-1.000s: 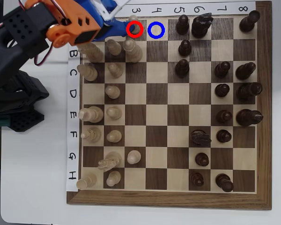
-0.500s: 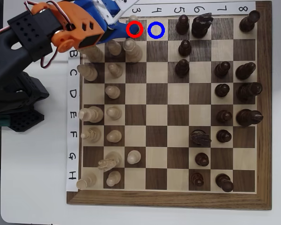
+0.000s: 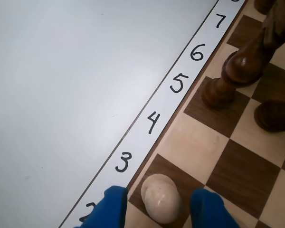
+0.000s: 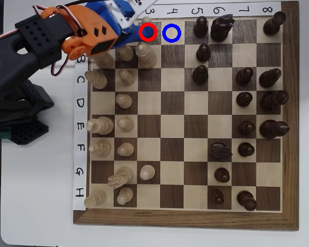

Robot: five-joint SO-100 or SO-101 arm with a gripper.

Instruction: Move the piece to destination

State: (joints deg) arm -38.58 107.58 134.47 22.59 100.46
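Note:
The piece, a small pale cream pawn point(image 3: 161, 198), stands on a dark edge square beside the label 3 in the wrist view. My gripper point(image 3: 160, 202) is open, with a blue fingertip point(image 3: 111, 209) on each side of the pawn and a small gap to each. In the overhead view the gripper point(image 4: 139, 30) sits over the red-ringed dark square point(image 4: 148, 32), and the pawn is mostly hidden there. The destination, the light square with the blue ring point(image 4: 172, 33), is the neighbouring square to the right and is empty.
Dark pieces stand beyond the destination: a tall one point(image 3: 237, 71) and a pawn point(image 3: 275, 114) in the wrist view, and a pawn point(image 4: 201, 25) in the overhead view. A tall pale piece point(image 4: 144, 54) stands just below the gripper. The board's edge strip point(image 3: 152, 122) runs along the left.

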